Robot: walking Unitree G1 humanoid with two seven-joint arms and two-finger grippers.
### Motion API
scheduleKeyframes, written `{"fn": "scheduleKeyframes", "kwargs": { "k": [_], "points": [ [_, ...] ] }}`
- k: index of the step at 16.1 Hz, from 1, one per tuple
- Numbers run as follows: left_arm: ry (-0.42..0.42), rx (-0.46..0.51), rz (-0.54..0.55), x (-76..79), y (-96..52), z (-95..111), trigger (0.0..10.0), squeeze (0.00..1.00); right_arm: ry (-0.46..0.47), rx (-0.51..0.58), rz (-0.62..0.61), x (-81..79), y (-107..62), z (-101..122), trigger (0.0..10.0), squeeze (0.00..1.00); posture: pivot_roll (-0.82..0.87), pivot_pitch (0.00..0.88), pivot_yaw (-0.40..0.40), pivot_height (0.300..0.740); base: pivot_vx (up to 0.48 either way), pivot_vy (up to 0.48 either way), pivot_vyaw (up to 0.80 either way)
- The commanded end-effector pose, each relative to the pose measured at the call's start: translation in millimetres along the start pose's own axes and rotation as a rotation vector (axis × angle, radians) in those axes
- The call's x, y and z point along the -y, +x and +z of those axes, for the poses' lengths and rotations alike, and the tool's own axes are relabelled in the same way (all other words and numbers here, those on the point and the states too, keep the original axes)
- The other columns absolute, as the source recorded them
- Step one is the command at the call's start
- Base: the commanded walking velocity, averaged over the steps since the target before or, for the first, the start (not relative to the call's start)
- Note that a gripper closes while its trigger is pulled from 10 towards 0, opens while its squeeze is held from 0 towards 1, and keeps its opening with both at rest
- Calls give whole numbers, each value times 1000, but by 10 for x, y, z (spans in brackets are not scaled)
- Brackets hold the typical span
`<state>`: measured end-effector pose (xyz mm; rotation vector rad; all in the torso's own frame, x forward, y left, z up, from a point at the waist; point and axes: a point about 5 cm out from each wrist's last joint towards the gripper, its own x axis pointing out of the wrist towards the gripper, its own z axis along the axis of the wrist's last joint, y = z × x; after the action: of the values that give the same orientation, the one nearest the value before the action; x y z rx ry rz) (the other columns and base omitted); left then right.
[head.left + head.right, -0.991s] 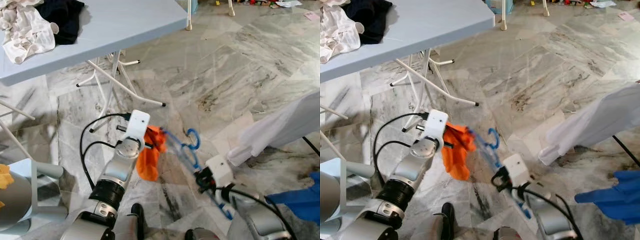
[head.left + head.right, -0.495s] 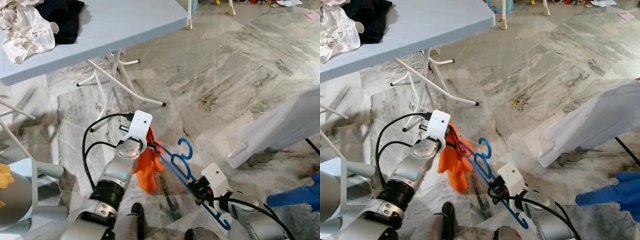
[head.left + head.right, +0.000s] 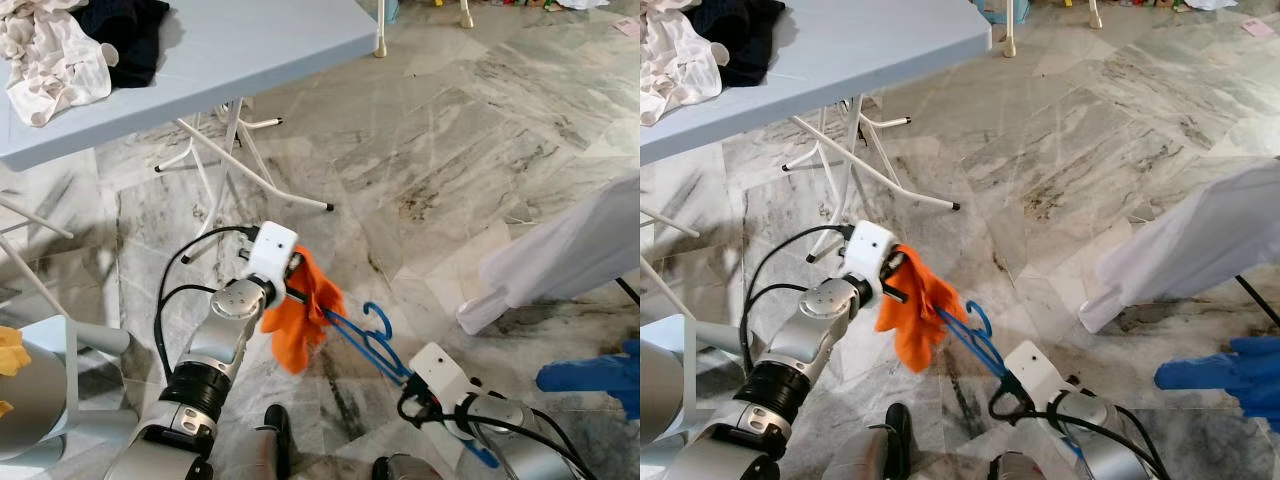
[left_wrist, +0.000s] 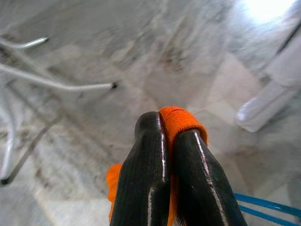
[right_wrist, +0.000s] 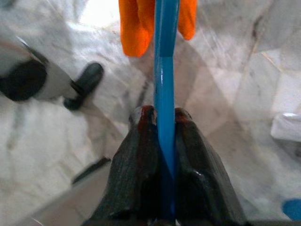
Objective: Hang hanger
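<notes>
**Two grippers, one hanger, one orange cloth**

Two grippers meet low over the marble floor [image 3: 480, 130]. The left gripper [image 4: 171, 136] has its jaws pressed together on a fold of orange cloth [image 3: 303, 318], which droops below it. The right gripper [image 5: 159, 117], at about 4 o'clock from the left one in the head views, has its jaws clamped narrow on the shaft of the blue hanger [image 3: 368, 338]. The hanger runs from there up toward 10 o'clock, one end under the cloth, its hook curling up beside the cloth.

Head views add the grey-blue tabletop [image 3: 250, 50] at 11 o'clock with white and dark clothes [image 3: 60, 50], a white garment [image 3: 570, 250] at 3 o'clock, and something blue [image 3: 1230, 370] below it. The right wrist view shows a person's black shoe [image 5: 84, 84]; the left wrist view shows white table legs [image 4: 56, 84].
</notes>
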<state>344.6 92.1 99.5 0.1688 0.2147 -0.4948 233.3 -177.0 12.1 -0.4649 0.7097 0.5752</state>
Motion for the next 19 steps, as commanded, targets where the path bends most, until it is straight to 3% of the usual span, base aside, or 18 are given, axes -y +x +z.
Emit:
{"fn": "scheduleKeyframes", "kwargs": {
  "k": [1,5,8,10,12,15,18,19],
  "points": [
    [44,45,-51,43,-23,40,10000,0,-12,-21,-33,26,2,-56,10000,0,-97,261,83,740,0,0,0],
    [99,30,-58,11,-16,-7,10000,0,-49,-31,-106,167,-52,-69,10000,0,-99,262,93,740,0,0,0],
    [120,-2,-65,18,-2,-100,10000,0,-67,6,-48,167,-129,13,10000,0,-102,262,103,740,0,0,0],
    [201,-18,-46,3,14,-131,10000,0,-112,11,-8,181,-218,32,10000,0,-108,264,105,740,0,0,0],
    [335,-36,23,-33,35,-151,10000,0,-155,-1,-61,302,-298,18,10000,0,-117,261,106,740,0,0,0],
    [355,-102,99,-39,4,-327,10000,0,1,103,-254,446,-320,142,10000,0,-124,252,103,740,0,0,0],
    [92,-191,297,-215,-100,-554,10000,0,261,266,-414,372,-259,381,10000,0,-124,236,97,740,0,0,0],
    [67,-190,301,-221,-106,-560,10000,0,281,282,-426,366,-253,405,10000,0,-124,236,97,740,0,0,0]
  ]
}}
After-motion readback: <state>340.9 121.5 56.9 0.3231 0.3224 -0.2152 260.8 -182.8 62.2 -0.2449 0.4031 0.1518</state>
